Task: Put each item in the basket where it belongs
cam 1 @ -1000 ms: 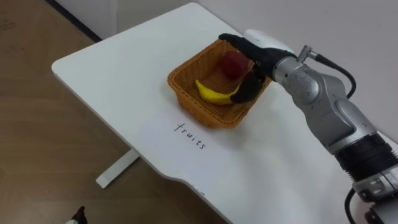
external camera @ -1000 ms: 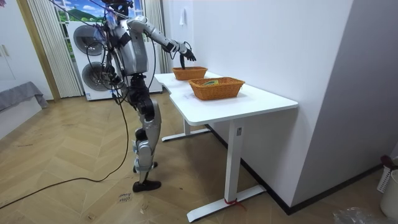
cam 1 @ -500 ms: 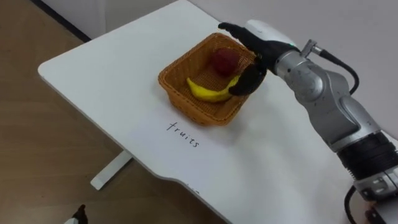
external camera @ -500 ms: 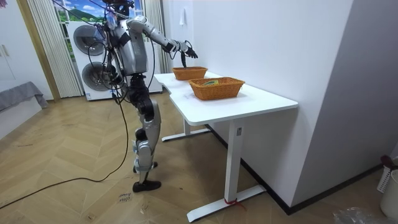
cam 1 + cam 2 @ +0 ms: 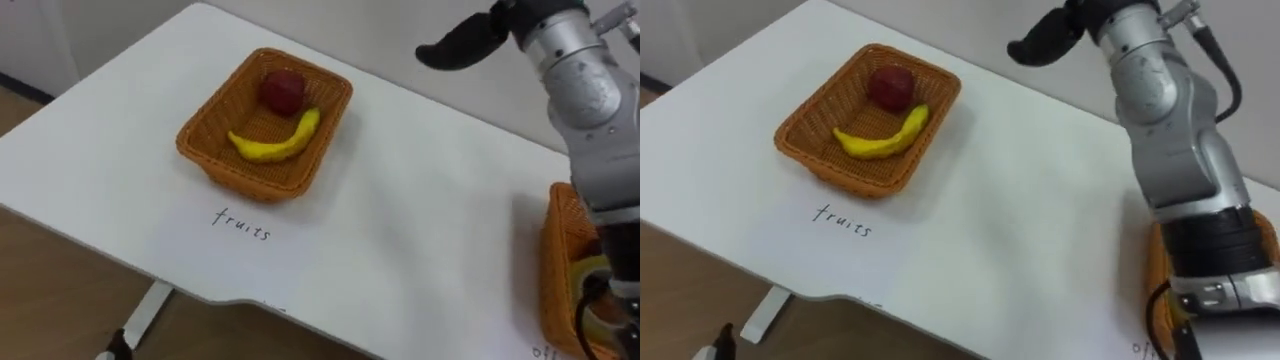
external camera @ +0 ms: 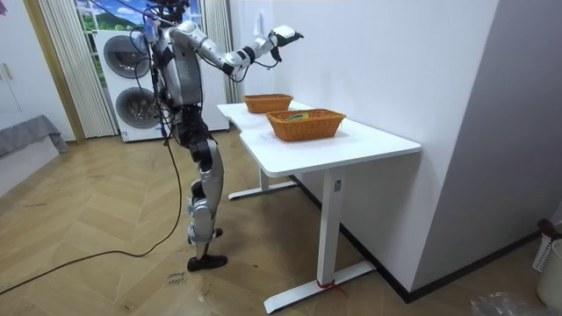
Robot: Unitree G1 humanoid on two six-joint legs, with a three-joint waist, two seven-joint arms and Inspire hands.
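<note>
Up over the worktop (image 5: 420, 230), holding the right hand (image 5: 462, 42) raised, fingers stretched out, gripping nothing. Reads as a pause between picks, with the fruit already sorted. Below and left of the hand, fruit basket (image 5: 200, 150) carrying a red apple (image 5: 283, 91) and a banana (image 5: 275, 140) close together. Down beneath the forearm, second basket (image 5: 555, 270) with something yellow (image 5: 588, 268) inside, too hidden to name. Next: calls for scanning for anything unsorted before reaching down.

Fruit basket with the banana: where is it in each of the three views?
Left eye view: fruit basket upper left of centre.
Right eye view: fruit basket upper left.
Room view: fruit basket above centre, behind the second basket.
Shared landmark: the white table beneath it.
</note>
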